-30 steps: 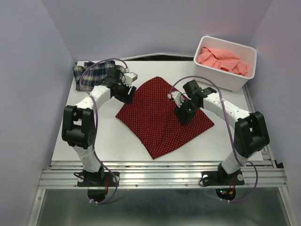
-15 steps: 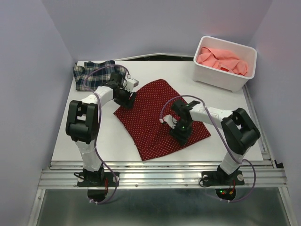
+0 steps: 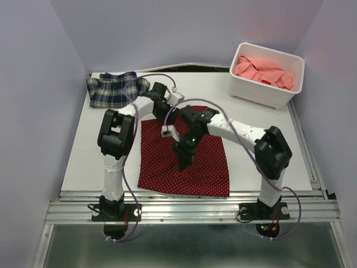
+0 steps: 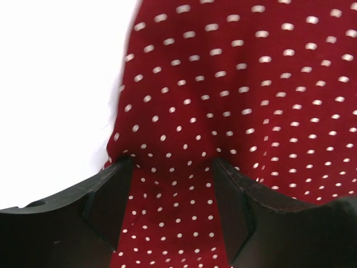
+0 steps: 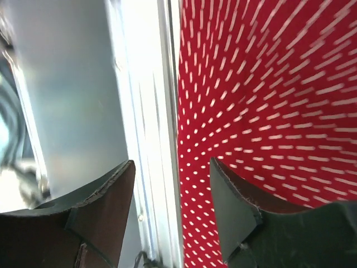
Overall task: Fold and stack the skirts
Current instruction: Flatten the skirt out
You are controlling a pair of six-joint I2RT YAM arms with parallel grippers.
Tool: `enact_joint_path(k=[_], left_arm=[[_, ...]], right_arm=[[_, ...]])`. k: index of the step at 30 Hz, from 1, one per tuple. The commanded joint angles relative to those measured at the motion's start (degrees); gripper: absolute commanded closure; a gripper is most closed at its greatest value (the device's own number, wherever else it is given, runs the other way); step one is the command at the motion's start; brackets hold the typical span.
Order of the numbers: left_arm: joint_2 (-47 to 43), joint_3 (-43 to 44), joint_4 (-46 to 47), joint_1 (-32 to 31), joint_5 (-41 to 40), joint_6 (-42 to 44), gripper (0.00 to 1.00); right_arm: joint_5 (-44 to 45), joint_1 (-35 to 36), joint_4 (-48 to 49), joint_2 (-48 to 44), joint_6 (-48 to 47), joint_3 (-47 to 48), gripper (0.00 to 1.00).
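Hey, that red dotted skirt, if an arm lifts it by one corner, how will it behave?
Likely floppy: the red dotted skirt puckers between the left fingers. Probably light, since it lies thin and flat on the table. It would probably drape rather than hold shape.

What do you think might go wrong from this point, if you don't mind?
The red dotted skirt has its near hem at the table edge, so any pull toward the arms may slide it off. The left gripper and right gripper work close together over the cloth, so a collision seems possible.
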Motion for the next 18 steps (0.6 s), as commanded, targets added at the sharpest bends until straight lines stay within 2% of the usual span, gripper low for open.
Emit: enact_joint_path(k=[1,3,4,7,12,14,18], left_arm=[[0.7,-3.1,-1.3,-5.6,3.3,2.3,0.3],[-0.5,-4.5,-0.1,-6.6,4.7,2.9,0.3],[-1.0,-5.4,0.1,-6.6,5.5,3.2,0.3],[-4.3,-6.1,1.0,-6.7,7.8,4.0,0.29],[-9.7,-3.7,1.0,-5.9,6.4,5.2,0.24],[-11.4,-1.3,0.2,-4.3,5.7,5.7,0.23],[-12.2,3.0,-1.6,0.6,4.8,6.1,0.22]], right_arm=[[-6.6,-13.9,-1.6,-7.8,0.6,10.0,0.39],[-6.7,-20.9,-3.2,-8.0,-1.3,13.5,0.39],[-5.7,-26.7,-3.6,-7.7,-2.1,17.4,0.39],[0.5,-33.5,-3.9,-4.4,-5.0,24.3,0.39],[14.8,-34.2,2.9,3.0,-8.3,28.8,0.4],[17.8,-34.2,7.6,5.3,-9.6,29.2,0.4],[20.8,-34.2,10.2,12.9,-10.4,36.3,0.41]])
